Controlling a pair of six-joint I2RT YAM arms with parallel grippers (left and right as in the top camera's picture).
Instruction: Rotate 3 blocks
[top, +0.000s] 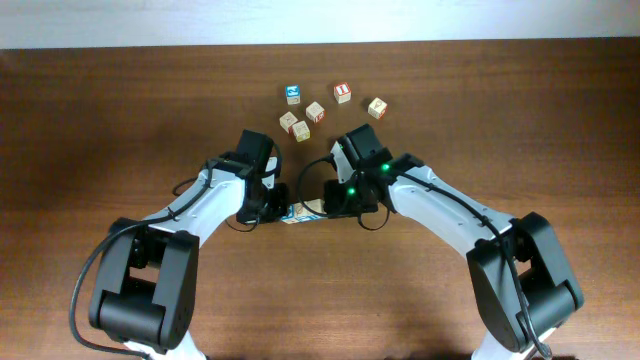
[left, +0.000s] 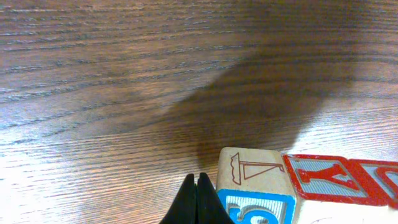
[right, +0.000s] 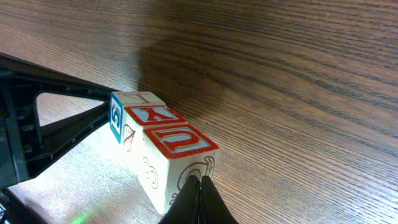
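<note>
Three blocks lie in a row (top: 303, 211) at the table's middle, between my two grippers. The left block (left: 252, 171) has a sailboat drawing on top and a blue-framed face (right: 116, 116). A red Y tops the middle block (right: 154, 115), and the right block (right: 180, 140) carries a red U. My left gripper (left: 196, 188) is shut, its tips against the left block's outer side. My right gripper (right: 200, 184) is shut, its tips against the U block's end face. Together they hold the row between them.
Several loose cubes sit behind the row: a blue-faced one (top: 293, 94), a red-faced one (top: 342, 92), and tan ones (top: 315, 110) (top: 377, 107) (top: 295, 126). Both arms angle in from the front corners.
</note>
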